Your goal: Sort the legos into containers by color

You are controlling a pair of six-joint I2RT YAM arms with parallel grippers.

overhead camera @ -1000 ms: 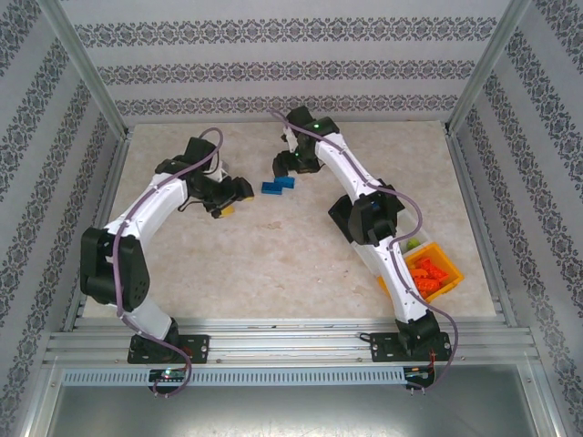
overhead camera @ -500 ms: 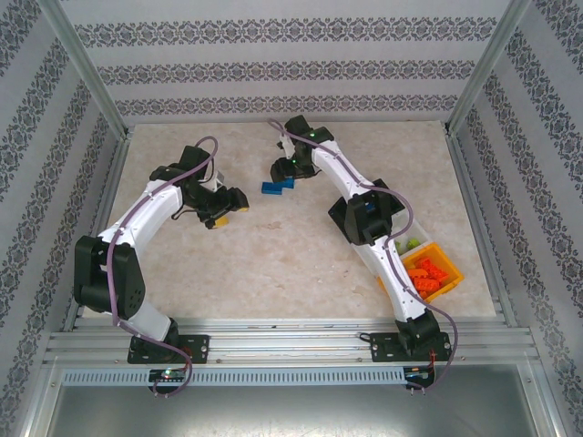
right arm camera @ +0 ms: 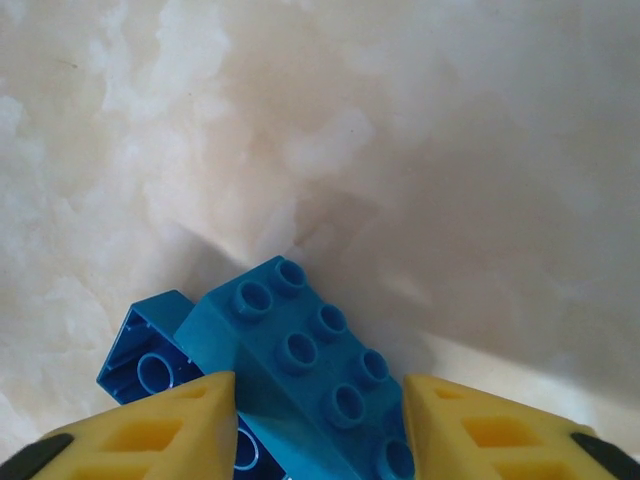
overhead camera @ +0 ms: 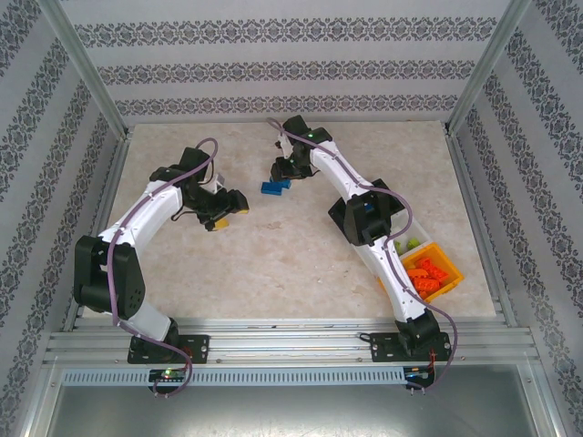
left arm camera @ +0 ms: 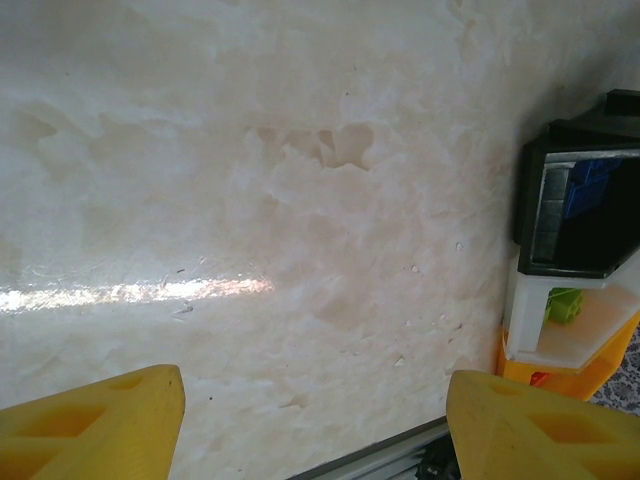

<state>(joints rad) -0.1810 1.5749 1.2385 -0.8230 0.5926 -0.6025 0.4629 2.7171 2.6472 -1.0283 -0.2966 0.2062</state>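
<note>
Place: a robotics lab test cell built as a boxed-in tabletop rig.
Frame: bare aluminium profile posts rise at the far corners, and a slotted aluminium rail spans the near edge.
Walls: flat panels papered in grey-and-white striped damask wallpaper close off the far, left and right sides like a backdrop.
Surface: a beige marble-look tabletop.
Machines: a white-and-black jointed left arm and a matching right arm are bolted to the rail and carry loose purple-grey cables.
Props: an orange-yellow plastic bin at the near right holds orange-red studded bricks.
</note>
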